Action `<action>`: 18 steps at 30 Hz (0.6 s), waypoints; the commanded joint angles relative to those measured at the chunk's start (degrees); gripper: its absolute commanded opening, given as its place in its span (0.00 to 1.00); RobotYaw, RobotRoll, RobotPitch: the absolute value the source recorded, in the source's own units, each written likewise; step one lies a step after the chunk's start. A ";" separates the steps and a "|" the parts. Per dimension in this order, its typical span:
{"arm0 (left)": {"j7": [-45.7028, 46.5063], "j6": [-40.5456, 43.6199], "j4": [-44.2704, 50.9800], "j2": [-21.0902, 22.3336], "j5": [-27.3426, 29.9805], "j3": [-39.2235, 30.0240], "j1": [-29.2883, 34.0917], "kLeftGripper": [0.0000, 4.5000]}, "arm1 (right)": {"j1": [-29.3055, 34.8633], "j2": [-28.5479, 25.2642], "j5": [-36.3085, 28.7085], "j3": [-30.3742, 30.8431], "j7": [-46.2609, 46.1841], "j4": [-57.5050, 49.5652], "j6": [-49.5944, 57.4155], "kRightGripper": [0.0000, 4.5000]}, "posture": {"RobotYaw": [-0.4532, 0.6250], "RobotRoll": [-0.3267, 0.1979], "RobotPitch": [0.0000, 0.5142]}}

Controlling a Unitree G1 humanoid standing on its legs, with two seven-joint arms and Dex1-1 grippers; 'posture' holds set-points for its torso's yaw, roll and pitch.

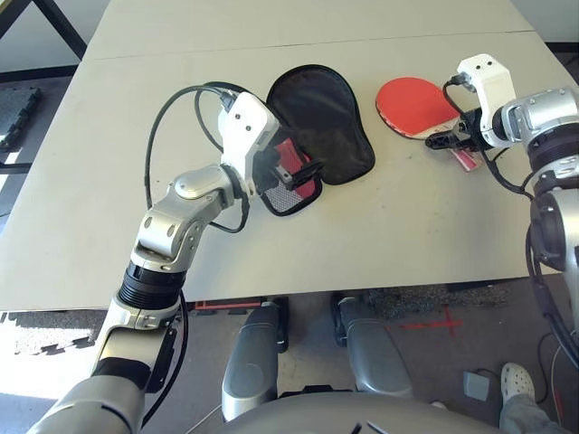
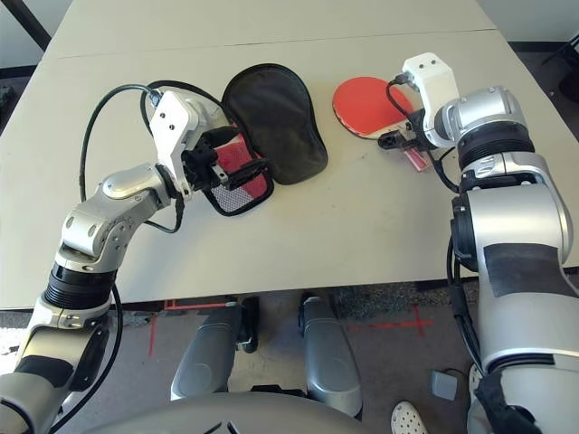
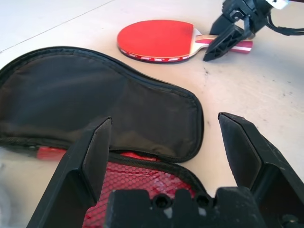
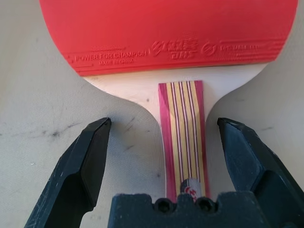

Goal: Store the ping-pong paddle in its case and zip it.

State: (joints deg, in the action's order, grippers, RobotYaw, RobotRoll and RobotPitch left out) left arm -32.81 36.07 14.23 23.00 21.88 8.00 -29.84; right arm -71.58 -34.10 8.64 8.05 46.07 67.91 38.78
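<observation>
Where legible, red rubber of ping-pong paddle (image 4: pixel 166 35) stamped "POWER FOR CHAMPION", "MADE IN CHINA". Lay flat on table (image 1: pixel 136 117), striped handle between wide-apart fingers of right gripper (image 4: pixel 164 142), untouched. Left gripper (image 3: pixel 166 142) spread too, above unzipped case (image 1: pixel 317 122).

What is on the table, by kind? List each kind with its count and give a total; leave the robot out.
Ping-pong paddle: 1
Case, lying open: 1
Total: 2
</observation>
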 commanded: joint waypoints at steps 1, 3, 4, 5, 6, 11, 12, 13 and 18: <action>-0.80 0.48 1.38 0.35 -0.79 1.18 0.98 1.00 | 2.75 1.01 0.19 -0.11 -0.36 2.42 0.44 1.00 | 0.49 0.62 0.50; -0.83 0.31 1.08 0.39 -1.03 0.96 0.85 1.00 | 3.36 1.11 0.04 -0.38 -0.44 2.47 0.30 0.86 | 0.50 0.62 0.50; -0.77 0.19 0.87 0.32 -1.17 0.85 0.78 1.00 | 3.70 1.13 0.00 -0.57 -0.74 2.48 0.09 0.80 | 0.50 0.62 0.50; -0.71 0.04 0.72 0.25 -1.43 0.89 0.73 1.00 | 3.97 1.11 -0.01 -0.76 -1.12 2.37 -0.22 0.73 | 0.50 0.62 0.50; -0.69 -0.05 0.65 0.15 -1.64 0.98 0.68 1.00 | 4.10 1.09 -0.06 -0.98 -1.55 2.19 -0.59 0.65 | 0.50 0.62 0.49; -0.96 0.07 1.30 -0.23 -2.26 1.60 1.15 1.00 | 3.44 1.18 -0.87 -2.64 -3.11 0.59 -1.57 0.26 | 0.51 0.62 0.48; -1.10 0.03 1.41 -0.08 -2.42 1.66 1.34 1.00 | 3.38 1.27 -0.98 -2.85 -3.40 0.15 -1.74 0.25 | 0.51 0.62 0.48; -1.23 -0.06 1.42 0.15 -2.61 1.71 1.51 1.00 | 3.35 1.37 -1.09 -3.15 -4.26 -0.63 -2.28 0.25 | 0.51 0.62 0.47; -1.04 -0.17 1.98 0.47 -3.03 1.68 2.45 1.00 | 3.79 2.34 -4.76 -8.14 -8.83 -7.95 -3.24 0.25 | 0.53 0.62 0.46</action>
State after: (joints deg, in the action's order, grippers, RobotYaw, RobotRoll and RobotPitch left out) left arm -33.69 36.05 14.96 23.19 19.62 9.08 -28.36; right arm -67.80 -32.11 5.95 2.05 38.96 63.10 35.81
